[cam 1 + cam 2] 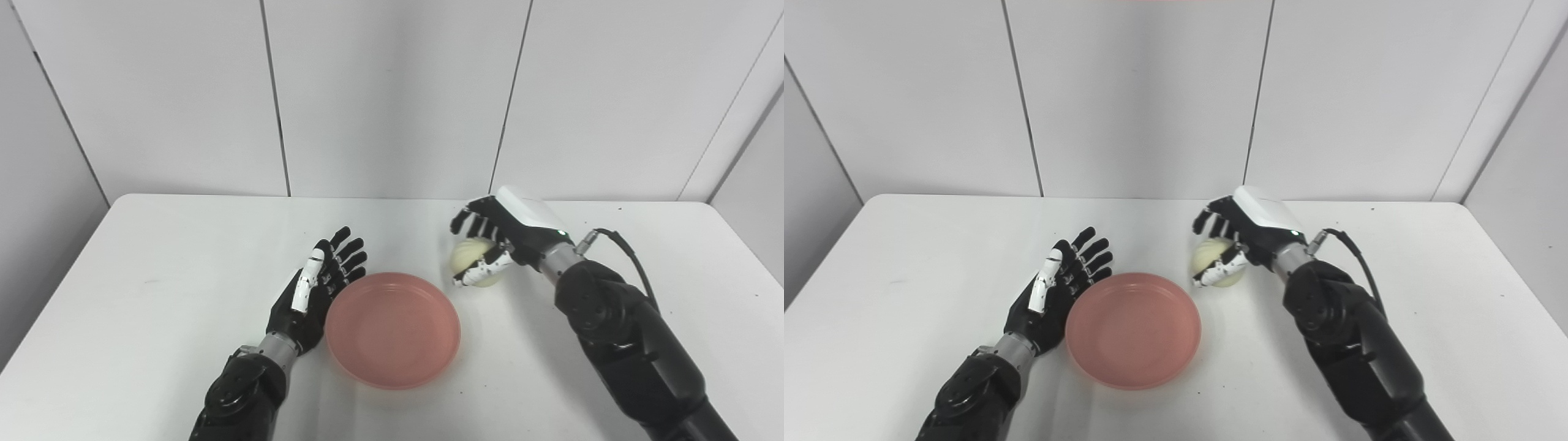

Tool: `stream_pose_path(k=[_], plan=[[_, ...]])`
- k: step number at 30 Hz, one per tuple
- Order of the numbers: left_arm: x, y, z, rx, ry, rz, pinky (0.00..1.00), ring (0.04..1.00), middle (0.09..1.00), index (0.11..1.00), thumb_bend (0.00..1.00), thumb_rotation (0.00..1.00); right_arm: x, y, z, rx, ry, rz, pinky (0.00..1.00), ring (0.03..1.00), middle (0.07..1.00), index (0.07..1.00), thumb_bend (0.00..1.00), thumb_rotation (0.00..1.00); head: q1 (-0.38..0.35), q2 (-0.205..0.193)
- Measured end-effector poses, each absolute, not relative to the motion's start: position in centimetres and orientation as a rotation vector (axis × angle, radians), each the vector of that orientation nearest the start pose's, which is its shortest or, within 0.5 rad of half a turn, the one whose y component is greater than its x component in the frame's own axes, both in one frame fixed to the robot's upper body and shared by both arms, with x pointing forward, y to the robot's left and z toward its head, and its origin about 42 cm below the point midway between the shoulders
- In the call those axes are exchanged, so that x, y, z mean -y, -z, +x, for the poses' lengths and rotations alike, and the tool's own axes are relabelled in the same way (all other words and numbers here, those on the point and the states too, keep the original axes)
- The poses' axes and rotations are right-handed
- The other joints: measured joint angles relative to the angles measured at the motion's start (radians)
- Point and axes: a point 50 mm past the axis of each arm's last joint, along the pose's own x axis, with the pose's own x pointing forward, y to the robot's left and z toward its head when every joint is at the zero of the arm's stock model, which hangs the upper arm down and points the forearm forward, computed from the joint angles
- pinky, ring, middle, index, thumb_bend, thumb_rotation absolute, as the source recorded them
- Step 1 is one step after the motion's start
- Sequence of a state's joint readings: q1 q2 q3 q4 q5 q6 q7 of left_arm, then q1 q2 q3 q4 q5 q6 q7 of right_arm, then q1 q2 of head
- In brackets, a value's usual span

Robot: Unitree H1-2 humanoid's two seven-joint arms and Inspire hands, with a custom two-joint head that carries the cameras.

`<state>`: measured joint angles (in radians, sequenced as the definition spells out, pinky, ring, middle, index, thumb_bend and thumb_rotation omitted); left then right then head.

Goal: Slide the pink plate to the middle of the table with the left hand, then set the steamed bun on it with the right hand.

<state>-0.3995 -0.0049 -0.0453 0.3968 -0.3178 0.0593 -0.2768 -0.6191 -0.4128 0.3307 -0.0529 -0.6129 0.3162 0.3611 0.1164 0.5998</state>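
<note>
**Bun held beside the plate, left robot hand spread at the rim**

The white worktop (153, 294) has rounded far corners and runs up close to pale wall panels (392, 92) at the back; its left and right edges fall away toward grey side walls; wide bare surface lies to the left of the left arm, to the right of the right arm, and behind both hands up to the far edge. The pink plate (392, 329) sits near the middle of the worktop, toward the near side; it is round, shallow, with a low raised rim and a smooth matte salmon surface, and nothing lies in it. The left robot hand (318, 285) stands just beside the plate's left rim, palm turned toward it, fingers (350, 251) spread and pointing away from the robot, released and holding nothing; whether it touches the rim cannot be told. The right robot hand (490, 245) is curled around the steamed bun (470, 257), grasping it from above and the right, just past the plate's far right rim and apart from it; the bun is pale cream, rounded, with faint pleats on top; whether it rests on the worktop or is lifted clear cannot be told.
</note>
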Motion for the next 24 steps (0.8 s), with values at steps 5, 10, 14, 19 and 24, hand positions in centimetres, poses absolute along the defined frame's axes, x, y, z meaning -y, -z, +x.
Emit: stream_pose_path(k=[5, 10, 14, 19, 24], plan=[[-14.3, -11.9, 40.2, -0.053, 0.418, -0.288, 0.91, 0.911, 0.917, 0.927, 0.44, 1.00, 18.8, -28.4, 42.3, 0.260, -0.388, -1.146, 0.30, 0.379, 0.429, 0.545, 0.52, 0.00, 0.022, 0.008], [-14.0, -12.0, 40.3, -0.055, 0.404, -0.286, 0.91, 0.907, 0.911, 0.919, 0.43, 1.00, 16.5, -28.6, 41.5, 0.297, -0.438, -1.176, 0.30, 0.383, 0.425, 0.544, 0.52, 0.00, 0.026, 0.015], [-13.7, -12.0, 40.2, -0.056, 0.408, -0.292, 0.91, 0.907, 0.910, 0.921, 0.43, 1.00, 15.1, -28.5, 41.3, 0.300, -0.476, -1.146, 0.32, 0.398, 0.426, 0.541, 0.52, 0.00, 0.028, 0.017], [-13.4, -12.0, 40.2, -0.059, 0.410, -0.297, 0.91, 0.903, 0.906, 0.919, 0.44, 1.00, 13.2, -28.0, 40.9, 0.308, -0.520, -1.120, 0.32, 0.392, 0.422, 0.538, 0.52, 0.00, 0.023, 0.020], [-13.3, -12.0, 40.2, -0.060, 0.411, -0.298, 0.92, 0.907, 0.913, 0.927, 0.44, 1.00, 12.0, -27.5, 40.6, 0.306, -0.550, -1.123, 0.29, 0.372, 0.421, 0.539, 0.52, 0.00, 0.020, 0.025]])
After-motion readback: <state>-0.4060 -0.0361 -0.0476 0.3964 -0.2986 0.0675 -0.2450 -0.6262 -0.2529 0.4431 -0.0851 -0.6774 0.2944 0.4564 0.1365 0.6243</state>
